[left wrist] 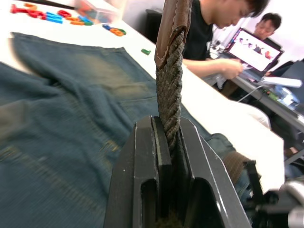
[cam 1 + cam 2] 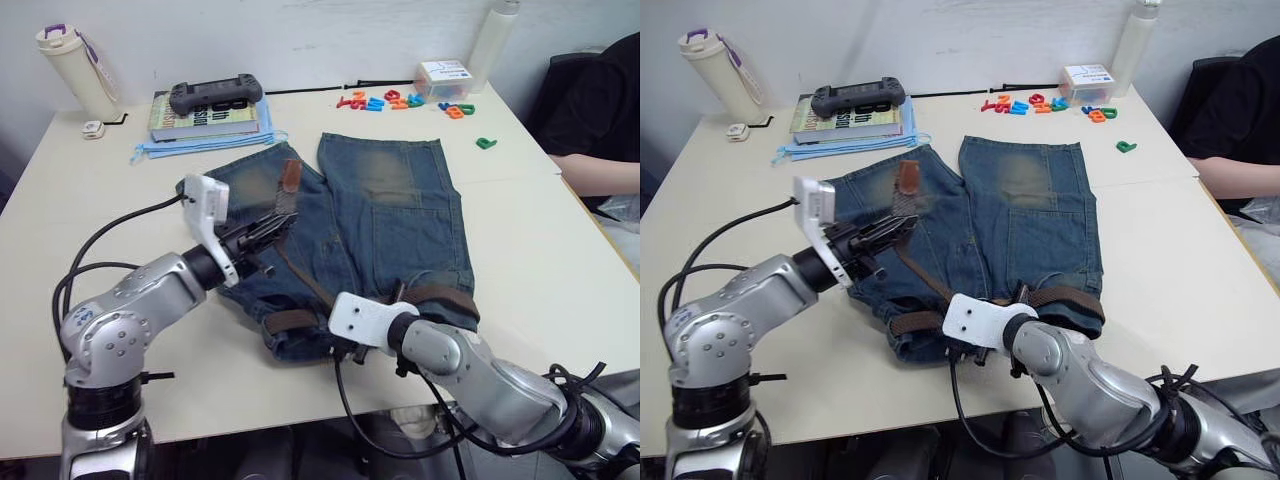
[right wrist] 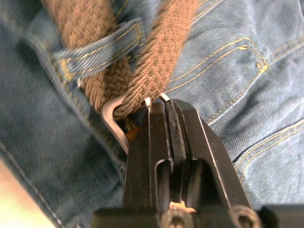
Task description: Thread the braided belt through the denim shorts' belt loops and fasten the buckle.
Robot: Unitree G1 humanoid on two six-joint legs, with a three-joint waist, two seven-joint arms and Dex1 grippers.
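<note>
The denim shorts (image 2: 400, 200) lie flat on the table, waistband toward me. The braided belt (image 2: 296, 272) runs along the waistband and up across the left leg to its tan tip (image 2: 291, 176). My left gripper (image 2: 278, 222) is shut on the strap just below that tip and holds it above the cloth. At the waistband's front edge my right gripper (image 3: 159, 107) is shut on the silver buckle (image 3: 111, 118), where the strap meets it. Beside it, the belt passes under a belt loop (image 3: 99, 47).
Behind the shorts lie a game controller (image 2: 215, 95) on books, a cream bottle (image 2: 75, 70), coloured magnet letters (image 2: 395, 100), a white box (image 2: 445, 75) and a green piece (image 2: 486, 143). A person's arm (image 2: 600, 170) rests at the table's right edge.
</note>
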